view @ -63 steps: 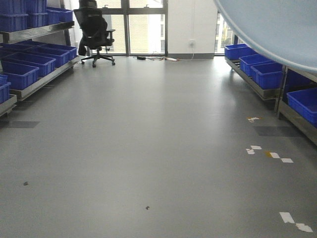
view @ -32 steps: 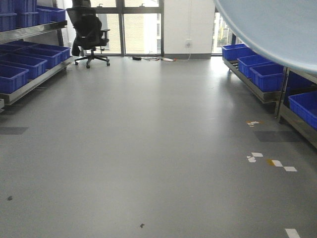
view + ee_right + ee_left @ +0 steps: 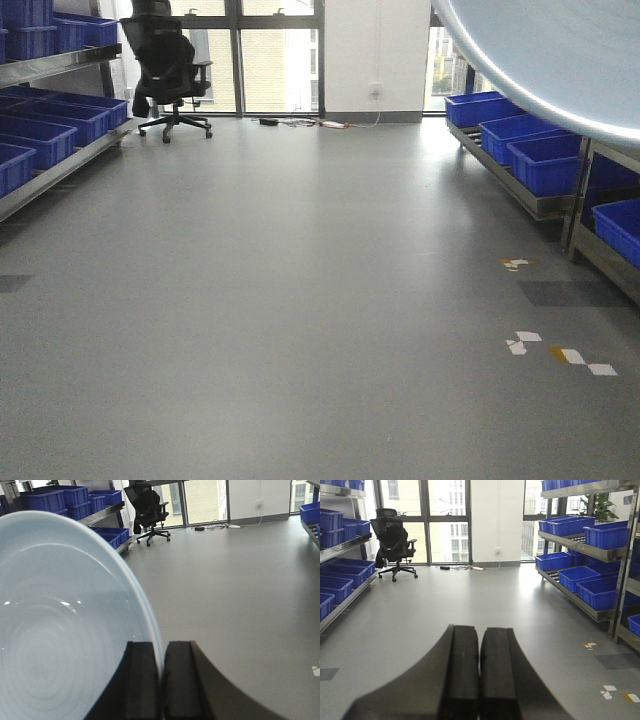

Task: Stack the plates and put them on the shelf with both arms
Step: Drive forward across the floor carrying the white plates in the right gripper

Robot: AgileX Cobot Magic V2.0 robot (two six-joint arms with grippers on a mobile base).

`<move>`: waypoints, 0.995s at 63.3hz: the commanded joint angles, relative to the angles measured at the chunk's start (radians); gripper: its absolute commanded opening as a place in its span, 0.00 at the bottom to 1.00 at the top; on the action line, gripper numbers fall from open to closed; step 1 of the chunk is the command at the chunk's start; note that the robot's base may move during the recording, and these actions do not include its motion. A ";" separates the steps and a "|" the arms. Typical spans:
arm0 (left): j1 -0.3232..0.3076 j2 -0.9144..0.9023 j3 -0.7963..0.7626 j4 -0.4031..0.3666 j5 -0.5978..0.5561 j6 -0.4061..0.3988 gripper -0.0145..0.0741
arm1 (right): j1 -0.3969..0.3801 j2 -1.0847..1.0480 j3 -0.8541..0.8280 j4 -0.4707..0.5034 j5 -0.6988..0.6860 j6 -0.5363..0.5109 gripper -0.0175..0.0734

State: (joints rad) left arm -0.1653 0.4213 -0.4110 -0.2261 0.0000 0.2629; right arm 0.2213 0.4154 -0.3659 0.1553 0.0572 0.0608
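Right gripper point(image 3: 162, 652) is pinching the rim of a pale bluish-white plate point(image 3: 65, 630). Its two black fingers point(image 3: 142, 680) are pressing together on the edge, and the plate is spreading out to the left of them in the right wrist view. Whether a second plate is lying against it cannot be told. In the front view the same plate point(image 3: 560, 50) is filling the upper right corner, hanging in the air above the grey floor point(image 3: 300, 300). Left gripper point(image 3: 480, 640) is grasping nothing, its jaws lying shut against each other with only a thin seam between. A steel shelf point(image 3: 570, 541) is running along the right side of the room, carrying blue crates point(image 3: 597, 592), and an office chair point(image 3: 394, 542) is sitting by the far windows.
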 commanded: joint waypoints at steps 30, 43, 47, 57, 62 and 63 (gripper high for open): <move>0.000 0.008 -0.029 -0.003 -0.083 -0.004 0.25 | -0.005 0.001 -0.030 -0.003 -0.100 -0.002 0.25; 0.000 0.008 -0.029 -0.003 -0.083 -0.004 0.25 | -0.005 0.001 -0.030 -0.003 -0.100 -0.002 0.25; 0.000 0.008 -0.029 -0.003 -0.083 -0.004 0.25 | -0.005 0.001 -0.030 -0.003 -0.100 -0.002 0.25; 0.000 0.008 -0.029 -0.003 -0.083 -0.004 0.25 | -0.005 0.001 -0.030 -0.003 -0.100 -0.002 0.25; 0.000 0.008 -0.029 -0.003 -0.083 -0.004 0.25 | -0.005 0.001 -0.030 -0.003 -0.100 -0.002 0.25; 0.000 0.008 -0.029 -0.003 -0.083 -0.004 0.25 | -0.005 0.001 -0.030 -0.003 -0.100 -0.002 0.25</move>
State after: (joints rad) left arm -0.1653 0.4213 -0.4110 -0.2261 0.0000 0.2629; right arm 0.2213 0.4154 -0.3659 0.1553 0.0572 0.0608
